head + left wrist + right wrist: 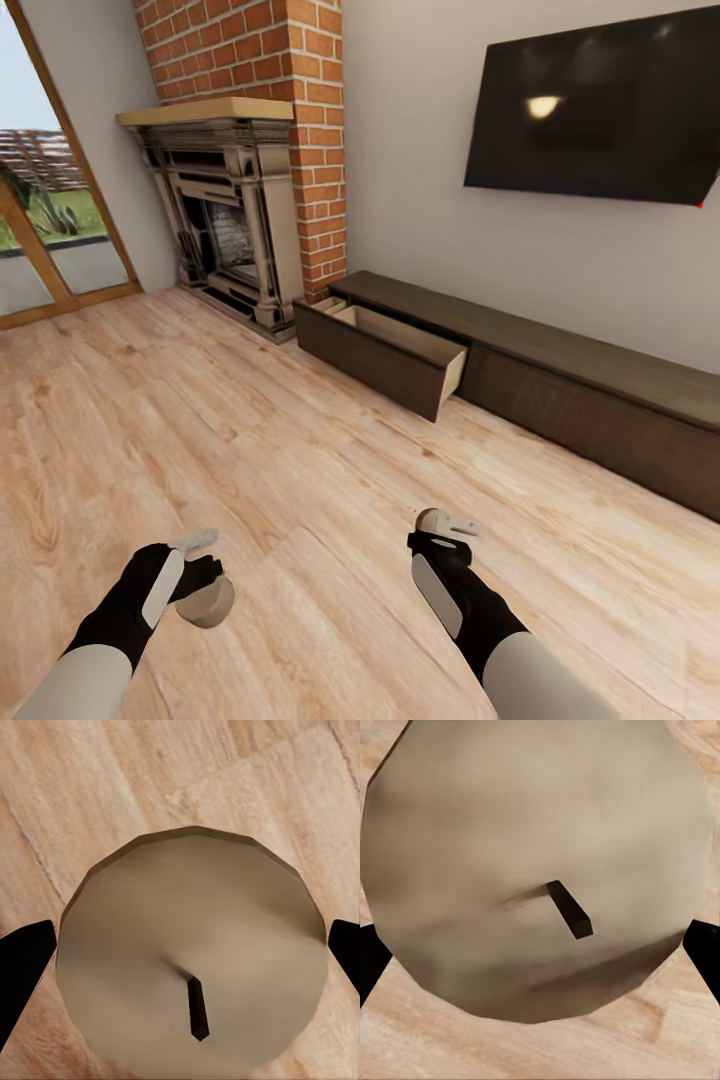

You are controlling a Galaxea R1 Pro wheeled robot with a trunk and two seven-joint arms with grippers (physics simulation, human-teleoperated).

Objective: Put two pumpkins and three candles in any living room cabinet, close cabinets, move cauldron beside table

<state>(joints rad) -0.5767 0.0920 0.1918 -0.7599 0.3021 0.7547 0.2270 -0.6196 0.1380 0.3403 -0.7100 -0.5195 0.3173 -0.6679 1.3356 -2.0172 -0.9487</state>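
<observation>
My left gripper (203, 580) is shut on a beige candle (208, 603) low over the wood floor. In the left wrist view that candle (187, 945) has a flat top and a dark wick, with a black finger (22, 971) at each side. My right gripper (440, 530) is shut on a second candle (432, 520). In the right wrist view this candle (532, 855) sits between the black fingertips (706, 956). The long dark cabinet (560, 370) runs along the far wall. Its left drawer (400, 350) is pulled open, showing a pale inside. Pumpkins and cauldron are out of view.
A brick fireplace (235, 220) stands left of the cabinet, and a black TV (600, 105) hangs on the wall above it. A glass door (50, 220) is at the far left. Open wood floor (250, 430) lies between me and the cabinet.
</observation>
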